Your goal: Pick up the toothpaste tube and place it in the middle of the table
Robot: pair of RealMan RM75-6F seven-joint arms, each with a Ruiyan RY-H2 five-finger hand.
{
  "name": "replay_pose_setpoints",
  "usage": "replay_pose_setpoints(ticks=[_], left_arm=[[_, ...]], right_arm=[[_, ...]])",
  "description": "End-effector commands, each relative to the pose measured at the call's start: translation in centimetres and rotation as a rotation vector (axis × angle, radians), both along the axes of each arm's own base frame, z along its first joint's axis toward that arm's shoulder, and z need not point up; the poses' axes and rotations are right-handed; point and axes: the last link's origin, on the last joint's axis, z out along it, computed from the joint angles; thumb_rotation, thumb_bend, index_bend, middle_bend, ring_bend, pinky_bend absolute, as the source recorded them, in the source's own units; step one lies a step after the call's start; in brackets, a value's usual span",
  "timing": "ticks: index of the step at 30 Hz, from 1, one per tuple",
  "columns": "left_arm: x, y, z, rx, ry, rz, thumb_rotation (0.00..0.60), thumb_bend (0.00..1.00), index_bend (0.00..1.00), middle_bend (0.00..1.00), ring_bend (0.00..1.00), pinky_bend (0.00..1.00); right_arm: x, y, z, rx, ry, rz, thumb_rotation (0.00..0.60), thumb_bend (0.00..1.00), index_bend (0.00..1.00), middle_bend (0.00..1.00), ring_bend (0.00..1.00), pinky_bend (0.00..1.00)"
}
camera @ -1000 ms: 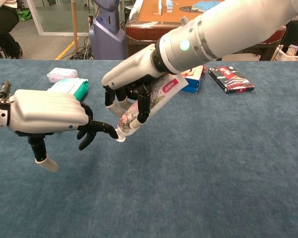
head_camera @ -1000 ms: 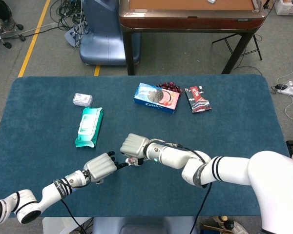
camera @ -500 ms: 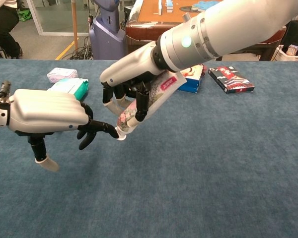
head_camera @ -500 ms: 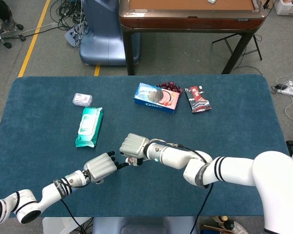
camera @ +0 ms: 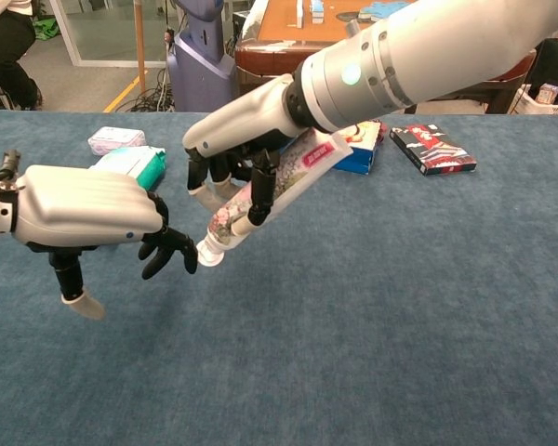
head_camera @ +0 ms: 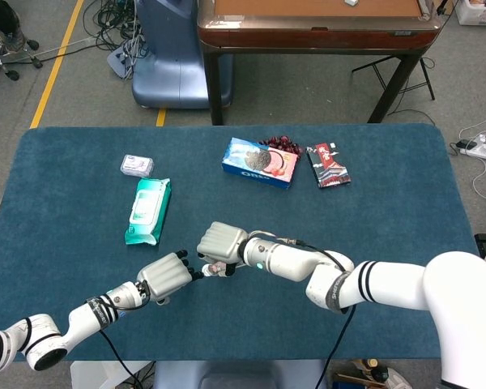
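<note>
Now the right hand (camera: 237, 163) holds the toothpaste tube (camera: 274, 189) up off the surface (camera: 400, 307). Its dark fingers wrap around the middle of the tube. The tube is tilted, with its white cap pointing down and to the left, close to the surface but not lying on it.

The left hand (camera: 84, 214) is just beside the cap. Its fingers are apart and a little curled, and they hold nothing. Whether a fingertip touches the cap is hard to tell.

So the picking up looks done. The putting down is left. The tube already hangs near the middle of the surface, so it mostly needs to go down flat and be let go.

The tube is long, soft and smooth, with pink and flowery pictures on it. It is flat at the top end and round at the cap. The surface is a fuzzy blue cloth. Both hands have hard, pale gray shells.

Farther back lie a green pack of wipes (head_camera: 148, 211), a blue cookie box (head_camera: 260, 162) and a dark snack packet (head_camera: 328, 165).
</note>
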Motion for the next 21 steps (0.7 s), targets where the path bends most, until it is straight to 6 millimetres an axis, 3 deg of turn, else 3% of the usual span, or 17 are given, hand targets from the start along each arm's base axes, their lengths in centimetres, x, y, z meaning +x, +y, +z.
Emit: replay_pose_setpoints(ticks=[1, 21], left_arm=[[0.0, 0.0, 0.0, 0.000, 0.001, 0.000, 0.600, 0.09, 0.10, 0.47, 0.41, 0.18], [-0.5, -0.1, 0.6, 0.010, -0.008, 0.019, 0.600, 0.09, 0.10, 0.47, 0.41, 0.18]], right_arm=[[-0.1, 0.0, 0.0, 0.001, -0.001, -0.002, 0.600, 1.00, 1.00, 0.83, 0.80, 0.45], [-0.1, 0.0, 1.3, 0.002, -0.112, -0.057, 0.600, 1.00, 1.00, 0.83, 0.80, 0.45]])
